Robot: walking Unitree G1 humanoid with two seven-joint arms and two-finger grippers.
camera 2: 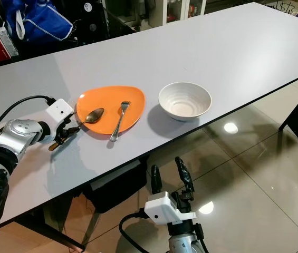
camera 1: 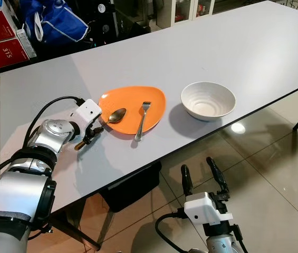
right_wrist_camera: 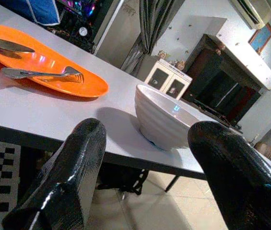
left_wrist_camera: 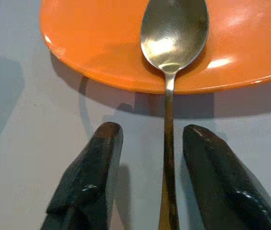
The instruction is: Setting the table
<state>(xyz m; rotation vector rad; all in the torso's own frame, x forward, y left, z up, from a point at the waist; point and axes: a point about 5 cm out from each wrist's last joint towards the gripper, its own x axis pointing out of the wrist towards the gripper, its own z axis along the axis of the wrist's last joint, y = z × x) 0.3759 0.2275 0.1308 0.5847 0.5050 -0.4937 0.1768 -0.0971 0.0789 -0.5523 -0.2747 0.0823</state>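
Two black fingers of the left gripper (left_wrist_camera: 147, 143) are sitting parted around a shiny metal spoon (left_wrist_camera: 171, 57) handle beside a glossy orange plate (left_wrist_camera: 92, 43).

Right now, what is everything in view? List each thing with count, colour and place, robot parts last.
table: one, pale grey, running across the scene.
plate: one, orange, on the table near its front edge.
spoon: one, metal, bowl on the plate's left rim, handle out over the table.
fork: one, metal, lying on the plate, handle past its front rim.
bowl: one, white, on the table right of the plate.
bag: one, blue, behind the table.
boxes: red and white, beside the bag.
left gripper: open, fingers either side of the spoon handle.
right gripper: open, below the table edge.
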